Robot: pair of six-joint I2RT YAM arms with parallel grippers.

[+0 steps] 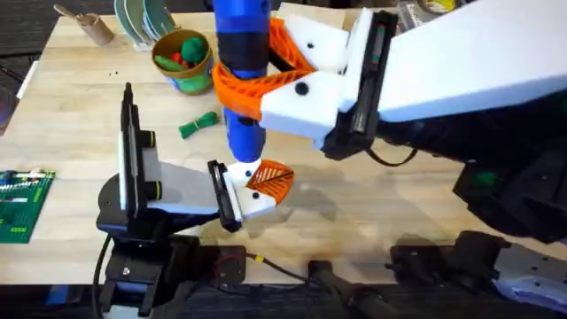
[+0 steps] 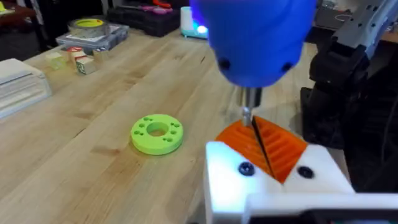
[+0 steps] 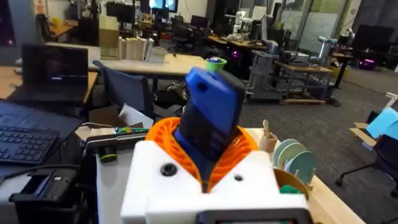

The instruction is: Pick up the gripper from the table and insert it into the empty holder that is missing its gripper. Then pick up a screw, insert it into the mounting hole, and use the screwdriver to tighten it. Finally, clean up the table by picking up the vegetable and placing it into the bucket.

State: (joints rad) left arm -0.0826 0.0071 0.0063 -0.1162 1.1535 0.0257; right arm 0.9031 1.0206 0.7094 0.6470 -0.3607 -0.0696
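1. Right gripper (image 1: 266,75) is clamping the blue screwdriver (image 1: 241,62) upright, centre frame.
2. Its tip is pressing the orange gripper (image 1: 270,180) in the white holder (image 1: 251,200).
3. Left gripper's fingers: cannot tell.
4. Vegetable (image 1: 198,123) is lying below the bucket (image 1: 183,58), upper left.

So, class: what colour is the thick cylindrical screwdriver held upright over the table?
Blue, clearest in the overhead view.

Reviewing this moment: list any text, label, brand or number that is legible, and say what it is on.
None is readable.
Green circuit board: markings too small to read.
Tape roll and the box under it: any print is blurred.
Small blocks: faces blurred.
Monitors in the room behind: content too small.
Screwdriver, held in the right tool: no lettering visible.
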